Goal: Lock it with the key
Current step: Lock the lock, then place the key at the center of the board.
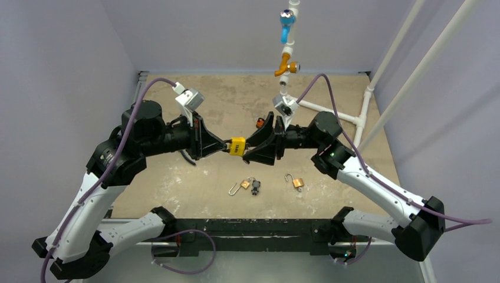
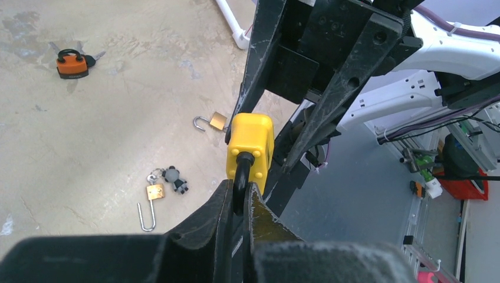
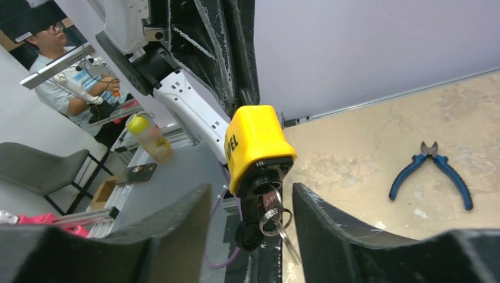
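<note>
as seen from above, yellow block-shaped padlock (image 1: 237, 145): hangs in mid-air between the two grippers, clear of the mottled beige table (image 1: 177, 177), shackle end toward the left arm, keyhole end toward the right.
left gripper (image 2: 239, 191): fingers pressed together on the padlock's black shackle (image 2: 240, 174), pinching it just beside the yellow body.
right gripper (image 3: 250, 191): fingers spread, one on each side of the keyhole end, touching neither body nor key in the wrist view.
silver key (image 3: 271, 203): sits in the keyhole, a metal ring hanging from it.
brass padlock with a small dark charm (image 1: 243, 185): lies on the table toward the arm bases, shackle swung open.
second brass padlock (image 1: 296, 182): lies to the right of the first, apart from it, shackle also open.
orange padlock (image 1: 260, 122): rests on the table just behind the grippers, keys fanned beside it.
blue-handled pliers (image 3: 433, 171): lie flat on the table, seen whole only from the right wrist.
</note>
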You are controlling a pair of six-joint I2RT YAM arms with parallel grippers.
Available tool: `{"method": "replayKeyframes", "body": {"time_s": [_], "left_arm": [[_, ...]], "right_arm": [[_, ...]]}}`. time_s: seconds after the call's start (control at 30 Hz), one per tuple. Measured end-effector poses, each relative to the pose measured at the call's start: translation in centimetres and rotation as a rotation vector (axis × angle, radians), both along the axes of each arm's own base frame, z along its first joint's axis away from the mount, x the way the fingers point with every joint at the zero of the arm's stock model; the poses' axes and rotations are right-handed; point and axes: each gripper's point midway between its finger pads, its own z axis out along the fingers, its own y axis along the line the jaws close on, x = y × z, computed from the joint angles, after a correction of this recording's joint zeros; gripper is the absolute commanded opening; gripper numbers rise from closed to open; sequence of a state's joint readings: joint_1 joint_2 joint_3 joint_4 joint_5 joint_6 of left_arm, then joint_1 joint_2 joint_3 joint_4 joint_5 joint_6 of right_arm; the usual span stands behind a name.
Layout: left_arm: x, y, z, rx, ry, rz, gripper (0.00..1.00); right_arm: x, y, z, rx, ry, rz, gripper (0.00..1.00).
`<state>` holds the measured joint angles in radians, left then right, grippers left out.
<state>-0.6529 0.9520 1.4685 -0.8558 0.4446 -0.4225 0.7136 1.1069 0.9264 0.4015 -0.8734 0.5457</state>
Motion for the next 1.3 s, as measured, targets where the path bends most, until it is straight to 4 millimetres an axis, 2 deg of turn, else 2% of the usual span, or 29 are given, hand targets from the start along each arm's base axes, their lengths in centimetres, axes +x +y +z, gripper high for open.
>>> {"method": "replayKeyframes", "body": {"time_s": [0.27, 0.33, 0.4, 0.43, 0.73, 0.9, 1.07, 1.2, 1.3], "left_arm": [[0.1, 0.1, 0.1, 0.005, -0.007, 0.003, 0.00], [0.1, 0.1, 0.0, 0.011, -0.011, 0.002, 0.00], [0.0, 0.2, -0.1, 0.016, -0.011, 0.000, 0.00], [-0.1, 0.3, -0.1, 0.018, -0.009, -0.001, 0.00], [0.3, 0.7, -0.2, 0.031, -0.022, 0.032, 0.00], [0.9, 1.6, -0.1, 0.057, -0.062, 0.084, 0.00], [0.8, 3.7, 0.8, 0.072, -0.122, 0.160, 0.00], [0.8, 4.3, 0.9, 0.076, -0.137, 0.185, 0.00], [1.6, 4.0, 0.0, 0.095, -0.112, 0.201, 0.00]], "right_arm": [[0.3, 0.4, -1.1, -0.040, -0.010, -0.017, 0.24], [0.2, 0.4, -1.3, -0.047, -0.008, -0.017, 0.16], [0.3, 0.4, -1.5, -0.053, -0.006, -0.018, 0.02], [0.3, 0.4, -1.5, -0.055, -0.008, -0.021, 0.00], [1.1, 0.4, -1.9, -0.074, -0.004, -0.072, 0.00], [2.0, -0.3, -2.1, -0.084, -0.011, -0.138, 0.00], [4.1, -2.0, -3.8, -0.118, 0.025, -0.261, 0.00], [5.8, -2.6, -5.0, -0.155, 0.066, -0.365, 0.00], [7.1, -3.0, -5.7, -0.176, 0.091, -0.444, 0.00]]}}
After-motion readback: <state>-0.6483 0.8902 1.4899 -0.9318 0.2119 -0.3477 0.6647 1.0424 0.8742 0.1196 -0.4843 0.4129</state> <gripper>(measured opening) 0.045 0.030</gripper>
